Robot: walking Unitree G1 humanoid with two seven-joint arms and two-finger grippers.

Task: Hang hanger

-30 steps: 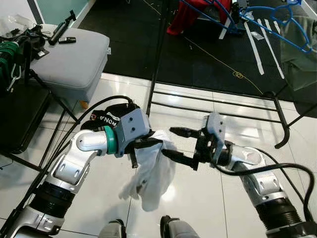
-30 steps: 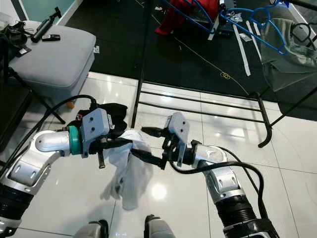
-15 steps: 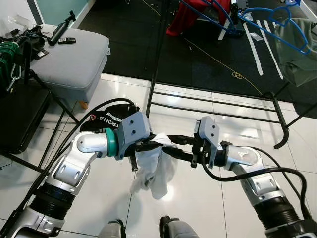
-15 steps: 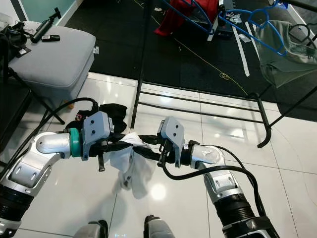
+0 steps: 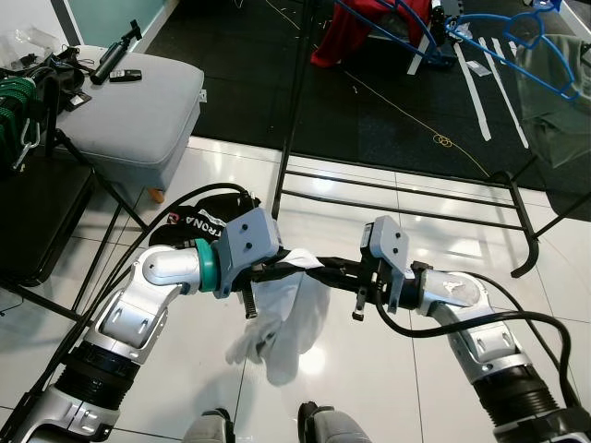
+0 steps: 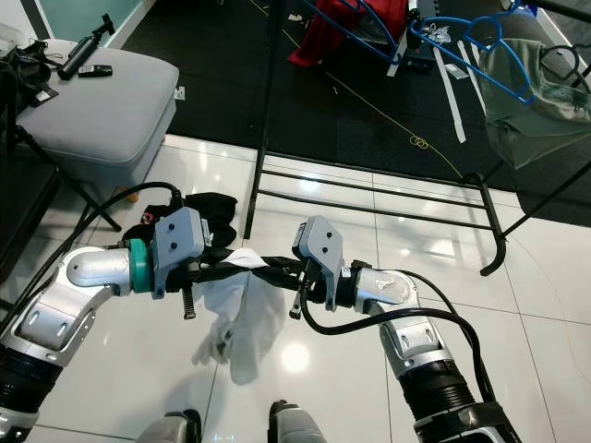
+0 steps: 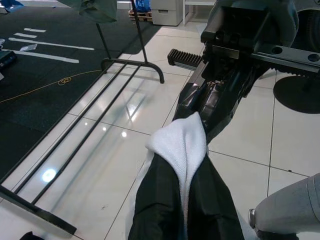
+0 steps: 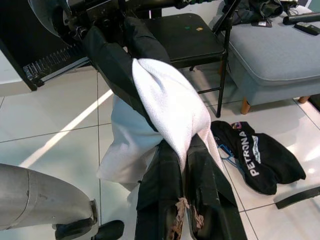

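A white knitted cloth garment (image 5: 284, 318) hangs in front of the robot's body above the glossy white tile floor (image 5: 369, 369), pinched at its top edge by both grippers and drooping loosely beneath them. The left gripper (image 5: 286, 269) reaches inward from a bent silver arm with a teal ring at the wrist, its black fingers (image 7: 175, 210) closed on the fabric. The right gripper (image 5: 325, 270) comes in from the other side, arm bent at the elbow, fingers (image 8: 165, 195) pressed together with the same cloth caught between them — the two sets of fingertips meet almost nose to nose.

On the floor just behind the left arm lies a black garment (image 8: 255, 157) printed with white letters reading "PETRONA". A blue wire hanger (image 6: 471, 46) carrying a grey-green shirt sits well away at the far right, above the dark carpet, with a black metal clothes rack base (image 5: 406, 198) between it and the arms. A grey cushioned ottoman (image 5: 138, 111) stands to the left.
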